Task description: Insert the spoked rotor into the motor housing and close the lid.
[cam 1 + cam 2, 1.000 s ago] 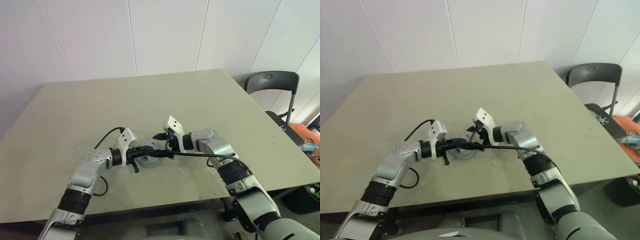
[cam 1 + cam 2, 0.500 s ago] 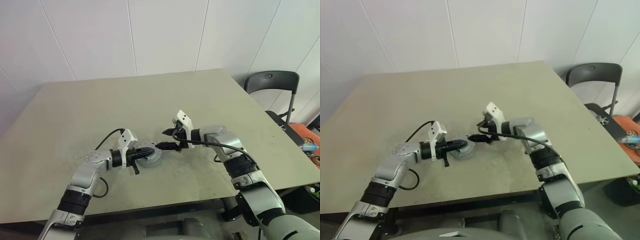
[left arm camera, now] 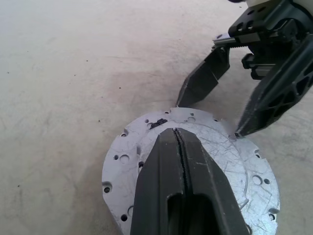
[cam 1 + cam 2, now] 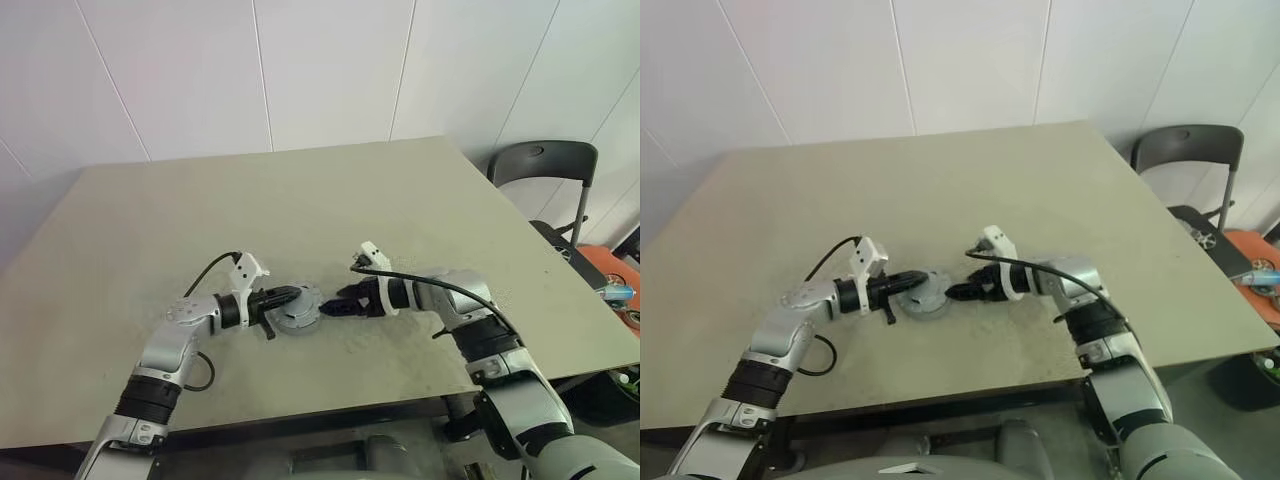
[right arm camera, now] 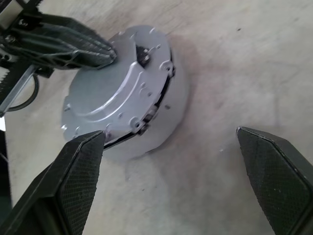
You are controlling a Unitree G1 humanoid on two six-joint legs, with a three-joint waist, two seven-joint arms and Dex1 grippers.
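The grey lid (image 3: 128, 152) lies on top of the motor housing (image 5: 172, 108), a little askew, with a dark gap along one side. The spoked rotor is hidden. My left gripper (image 4: 296, 294) is shut, its fingertips resting on the lid's top. To the right of the stack, my right gripper (image 4: 336, 305) is open and low over the table, pointing at it. One of its fingers (image 3: 266, 100) touches the lid's rim in the left wrist view; the other sits just off the edge.
The stack sits near the front middle of the tan table (image 4: 300, 200). A black cable (image 4: 210, 270) loops by my left wrist. A dark chair (image 4: 545, 165) stands beyond the table's right edge.
My right gripper has rolled, dropped from above the lid and drawn back to the right, still open. My left gripper has stayed shut on top of the lid.
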